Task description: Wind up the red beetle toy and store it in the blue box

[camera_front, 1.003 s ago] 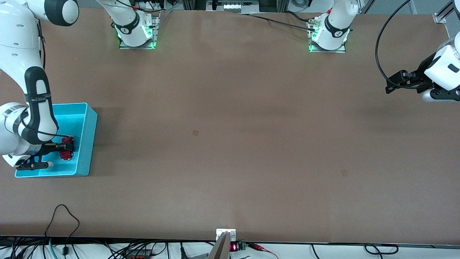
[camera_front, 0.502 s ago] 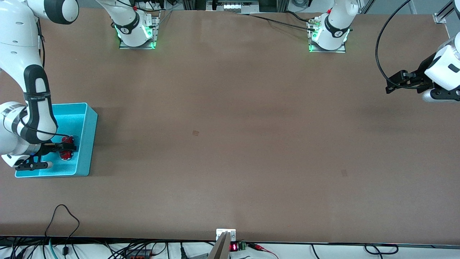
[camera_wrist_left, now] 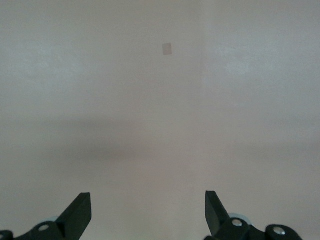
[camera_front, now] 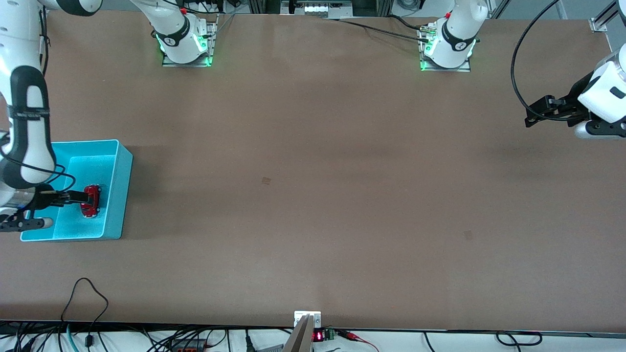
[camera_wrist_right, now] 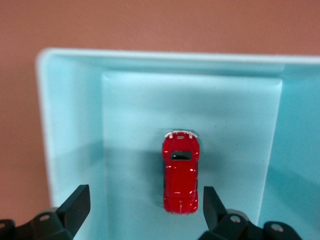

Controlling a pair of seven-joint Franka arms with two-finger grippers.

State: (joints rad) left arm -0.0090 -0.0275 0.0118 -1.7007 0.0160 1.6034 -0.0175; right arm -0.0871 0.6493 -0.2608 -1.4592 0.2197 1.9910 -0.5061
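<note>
The red beetle toy lies on the floor of the blue box, near the wall that faces the table's middle. In the right wrist view the red beetle toy sits free on the floor of the blue box. My right gripper is open above the box; its gripper holds nothing, and the toy is below and between the fingers, closer to one of them. My left gripper waits open over the table at the left arm's end; its gripper is empty over bare table.
The box stands at the right arm's end of the brown table. Cables and a small device lie along the table's edge nearest the front camera. The arm bases stand at the edge farthest from it.
My right gripper has opened, let go of the red beetle toy and drawn back up and toward the right arm's end. The toy now rests on the box floor. The left arm has not moved.
</note>
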